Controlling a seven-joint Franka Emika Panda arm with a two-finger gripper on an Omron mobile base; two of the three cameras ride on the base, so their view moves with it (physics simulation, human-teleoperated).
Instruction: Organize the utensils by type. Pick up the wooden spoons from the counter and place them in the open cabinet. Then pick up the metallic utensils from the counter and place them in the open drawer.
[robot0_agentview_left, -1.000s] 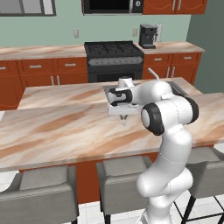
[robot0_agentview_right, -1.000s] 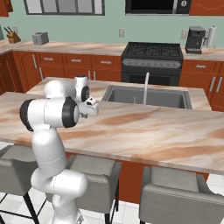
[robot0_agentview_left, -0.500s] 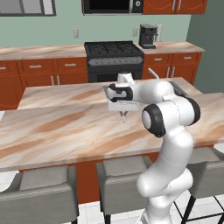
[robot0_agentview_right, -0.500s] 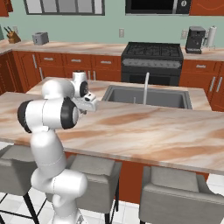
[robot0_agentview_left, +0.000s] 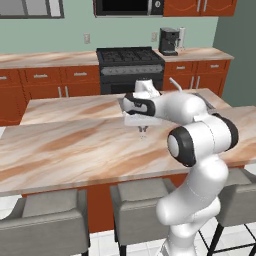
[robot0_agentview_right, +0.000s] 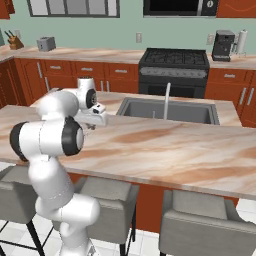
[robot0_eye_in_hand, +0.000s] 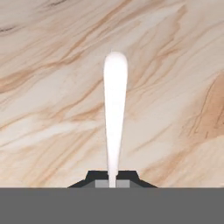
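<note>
The bench is a wide slab of pinkish-tan marble with brown veins, and it fills the middle of both base views. The arm reaches over it from the lower right of the left base view, so the hand hangs above the stone near the centre of that frame.

The gripper points down at the bench. Its jaws are pressed together and pinch the thin end of the metal utensil at the bottom middle of the hand view. The utensil stands out from the jaws toward the top of that frame. It seems lifted off the stone, probably for carrying to the drawer.

The utensil is slim, very pale and silvery, with a rounded, slightly wider far end. In the left base view it is too small to tell.
</note>
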